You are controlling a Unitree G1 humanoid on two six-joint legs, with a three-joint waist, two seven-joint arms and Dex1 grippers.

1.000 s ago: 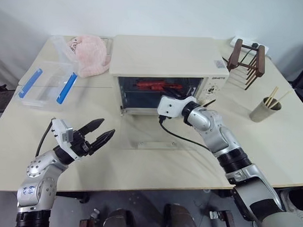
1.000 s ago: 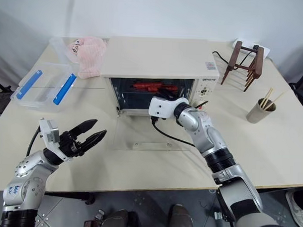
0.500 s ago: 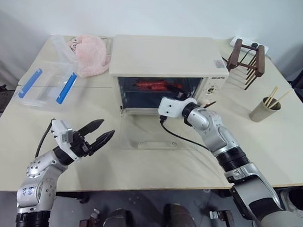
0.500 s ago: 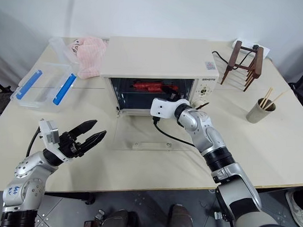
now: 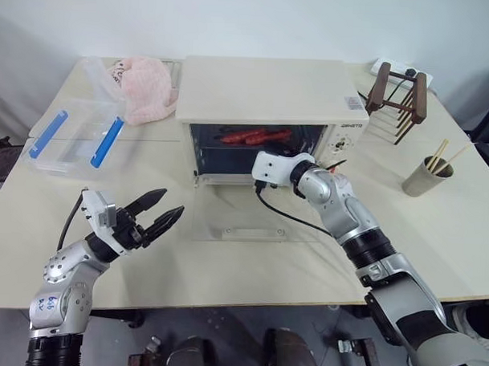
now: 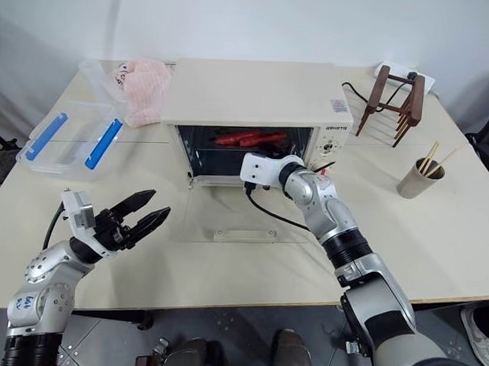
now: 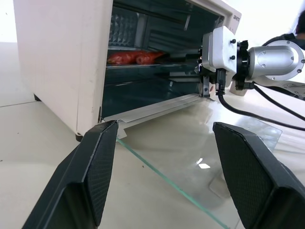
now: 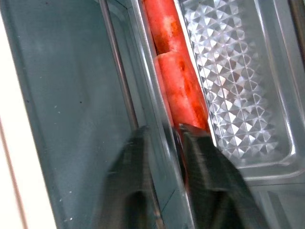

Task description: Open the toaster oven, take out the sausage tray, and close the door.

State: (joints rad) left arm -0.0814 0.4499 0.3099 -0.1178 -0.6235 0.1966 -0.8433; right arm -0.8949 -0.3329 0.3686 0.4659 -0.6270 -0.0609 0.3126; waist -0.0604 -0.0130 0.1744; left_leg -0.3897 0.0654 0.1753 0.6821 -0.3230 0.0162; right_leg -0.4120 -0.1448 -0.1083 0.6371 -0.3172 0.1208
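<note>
Your left end effector hovers over the tabletop in front of and to the left of the toaster oven, forearm bent up from below, its 2 black fingers spread wide and holding nothing, pointing toward the oven's open mouth. Bare tabletop lies between it and the oven.

The door lies folded down flat in front of the toaster oven, its bar handle at the near edge.

Your right arm reaches forward over the door, wrist level, and the right end effector is inside the oven cavity. Its 2 fingers stand narrow, pinched on the raised front rim of the sausage tray, which sits on the rack inside the toaster oven with 2 reddish sausages just behind that rim.
</note>
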